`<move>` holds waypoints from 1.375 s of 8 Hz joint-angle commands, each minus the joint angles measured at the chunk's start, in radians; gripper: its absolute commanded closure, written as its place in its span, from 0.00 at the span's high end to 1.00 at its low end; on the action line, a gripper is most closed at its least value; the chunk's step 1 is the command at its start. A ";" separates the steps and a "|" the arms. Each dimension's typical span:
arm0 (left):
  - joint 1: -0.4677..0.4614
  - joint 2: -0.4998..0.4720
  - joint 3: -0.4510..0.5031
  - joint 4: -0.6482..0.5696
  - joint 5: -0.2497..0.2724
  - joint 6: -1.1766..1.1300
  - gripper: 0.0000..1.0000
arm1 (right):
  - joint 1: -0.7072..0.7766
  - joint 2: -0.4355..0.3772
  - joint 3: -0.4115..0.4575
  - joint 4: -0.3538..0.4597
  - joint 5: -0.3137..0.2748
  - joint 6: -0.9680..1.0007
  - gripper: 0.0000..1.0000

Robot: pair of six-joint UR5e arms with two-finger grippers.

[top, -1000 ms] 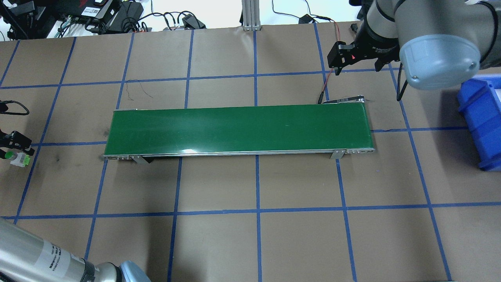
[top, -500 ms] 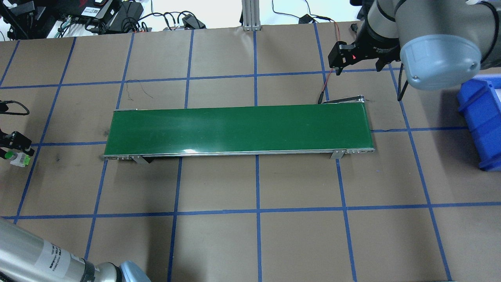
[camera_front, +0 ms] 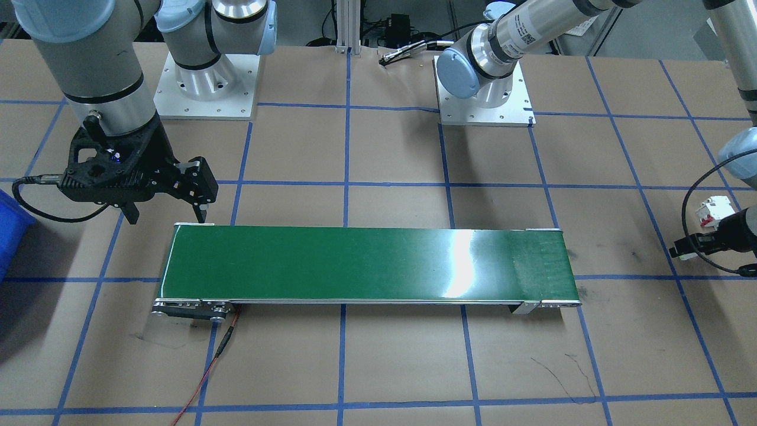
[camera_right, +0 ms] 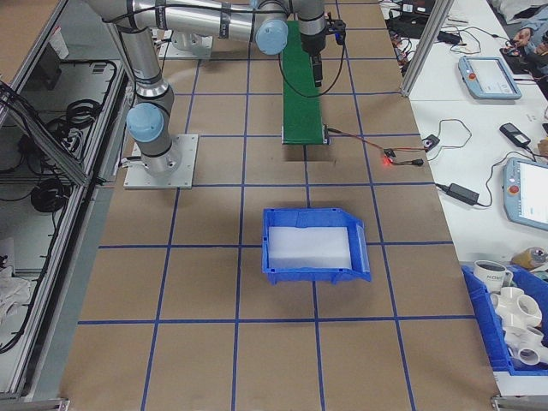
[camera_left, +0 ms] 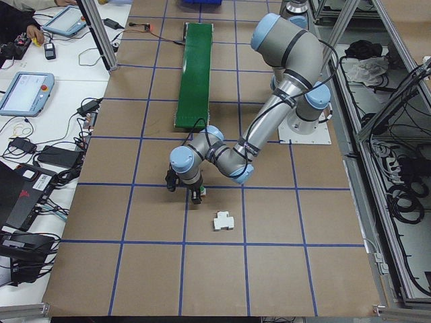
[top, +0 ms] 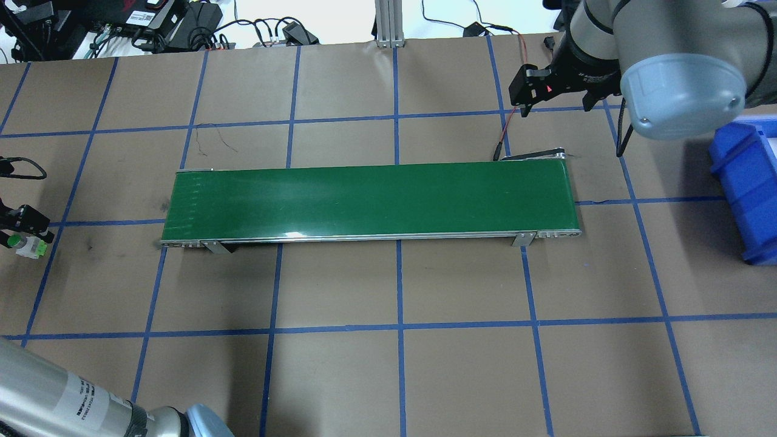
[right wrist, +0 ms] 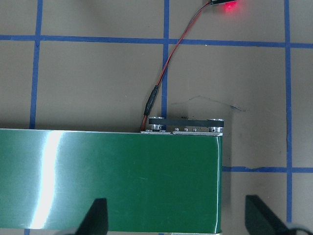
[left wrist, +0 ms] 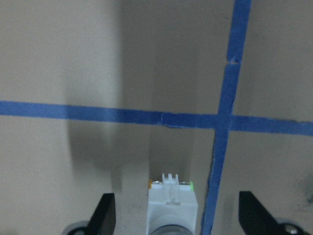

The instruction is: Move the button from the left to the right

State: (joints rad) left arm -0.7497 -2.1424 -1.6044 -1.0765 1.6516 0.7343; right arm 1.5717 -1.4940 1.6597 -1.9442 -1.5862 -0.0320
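The button (left wrist: 172, 205) lies on the paper at the far left of the table, between the spread jaws of the left gripper (left wrist: 173, 218), untouched. If the jaws close off-centre, the round body may roll or tip. The conveyor belt (top: 370, 199) lies well to the right, with open paper between. The right gripper (right wrist: 176, 215), jaws spread and empty, hovers over the belt's right end.

Green-capped button (top: 24, 244) between open claw (top: 23, 233)

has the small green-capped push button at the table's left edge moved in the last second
No. The small green-capped push button sits in the same spot just below the horizontal blue tape line, with the left gripper over it.
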 commanded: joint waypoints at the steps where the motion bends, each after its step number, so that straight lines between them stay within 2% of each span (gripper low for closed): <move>1: 0.001 -0.002 -0.002 0.000 0.001 -0.003 0.80 | 0.001 0.000 0.000 -0.001 0.000 0.000 1.00; 2: 0.001 -0.002 -0.002 -0.003 0.001 -0.013 0.48 | -0.001 0.000 0.000 0.001 0.000 0.000 1.00; 3: 0.001 -0.002 -0.009 -0.007 -0.002 -0.013 0.37 | -0.001 0.000 0.000 0.001 0.000 0.000 1.00; 4: 0.006 0.002 -0.020 -0.010 -0.006 -0.015 0.07 | -0.001 0.000 0.000 0.001 0.000 0.000 1.00; 5: 0.010 0.006 -0.020 -0.011 -0.004 -0.015 0.00 | -0.001 0.000 0.000 0.001 0.000 0.000 1.00; 7: 0.010 0.044 -0.011 -0.035 0.002 -0.012 0.00 | -0.001 0.000 0.000 0.001 0.000 0.000 1.00; 8: 0.009 0.076 -0.008 -0.127 -0.001 -0.012 0.00 | -0.001 0.001 0.000 -0.001 0.000 -0.002 1.00; 11: -0.025 0.195 -0.003 -0.173 -0.007 -0.012 0.00 | -0.001 0.001 0.000 -0.001 0.000 -0.002 1.00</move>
State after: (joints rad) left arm -0.7494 -2.0245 -1.6102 -1.2128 1.6492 0.7224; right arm 1.5708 -1.4928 1.6598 -1.9450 -1.5861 -0.0336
